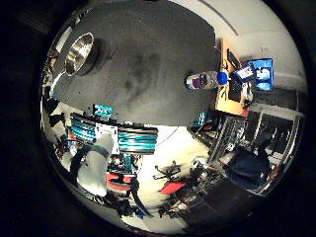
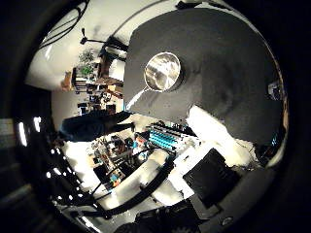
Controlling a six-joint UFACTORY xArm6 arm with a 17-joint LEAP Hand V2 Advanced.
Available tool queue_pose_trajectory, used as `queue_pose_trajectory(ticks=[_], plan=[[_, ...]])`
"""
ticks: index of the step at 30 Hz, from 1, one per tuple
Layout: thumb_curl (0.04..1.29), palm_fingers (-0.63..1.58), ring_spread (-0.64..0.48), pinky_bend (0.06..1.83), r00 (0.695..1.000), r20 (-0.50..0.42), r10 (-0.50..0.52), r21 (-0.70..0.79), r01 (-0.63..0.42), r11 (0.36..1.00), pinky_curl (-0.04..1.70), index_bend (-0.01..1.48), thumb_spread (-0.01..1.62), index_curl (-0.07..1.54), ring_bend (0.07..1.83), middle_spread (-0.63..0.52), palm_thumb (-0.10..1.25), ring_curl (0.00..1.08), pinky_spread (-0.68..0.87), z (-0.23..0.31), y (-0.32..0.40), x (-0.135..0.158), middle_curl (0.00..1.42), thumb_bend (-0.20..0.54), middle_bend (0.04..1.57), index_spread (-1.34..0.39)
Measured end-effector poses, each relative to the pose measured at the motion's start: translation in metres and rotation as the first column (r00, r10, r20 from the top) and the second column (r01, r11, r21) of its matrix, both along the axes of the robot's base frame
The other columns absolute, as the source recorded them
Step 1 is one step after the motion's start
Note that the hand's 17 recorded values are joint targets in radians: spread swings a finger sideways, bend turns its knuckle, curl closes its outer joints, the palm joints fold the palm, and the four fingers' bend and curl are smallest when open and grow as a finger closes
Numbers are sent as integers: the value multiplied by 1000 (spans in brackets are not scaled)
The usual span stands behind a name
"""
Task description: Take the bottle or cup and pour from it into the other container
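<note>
Little finger side palm view: bottle (image 1: 207, 80) standing on table (image 1: 148, 44), 3 o'clock of bowl (image 1: 78, 52), hand state can't tell; may tip over if nudged approx. sideways.

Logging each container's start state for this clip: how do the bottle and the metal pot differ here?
The bottle is clear plastic with a blue cap; the metal pot is shiny steel. The bottle is capped and closed, the metal pot open-topped. The bottle is slim, the metal pot wide and round with a handle. Both sit on the dark table, far apart, untouched.
</note>
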State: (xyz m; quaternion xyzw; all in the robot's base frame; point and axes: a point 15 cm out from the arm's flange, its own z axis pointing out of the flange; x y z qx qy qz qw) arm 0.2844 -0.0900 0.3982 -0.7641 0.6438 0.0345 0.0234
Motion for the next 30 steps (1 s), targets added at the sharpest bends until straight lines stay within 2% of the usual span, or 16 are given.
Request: queue_pose_trajectory(ticks=[2,8,17,24,30], plan=[[418,264,179,528,1000,-27,2,25,-2,1000,9,183,1082,348,256,-2,835,199,438,-12,4,-2,343,-19,193,-361],[418,279,166,527,999,10,-51,90,50,995,9,176,1079,341,245,-16,835,210,436,-10,-3,0,341,-20,197,-360],[424,277,164,574,973,162,-164,127,144,981,14,165,1058,316,265,-12,823,227,443,42,-46,-1,341,-21,199,-353],[428,281,179,609,926,268,-267,175,226,958,7,166,1039,307,280,-3,806,234,452,75,-86,-2,348,-23,206,-352],[432,287,184,633,861,342,-377,261,298,918,-1,163,1036,303,298,-2,801,235,456,94,-128,-1,350,-22,207,-354]])
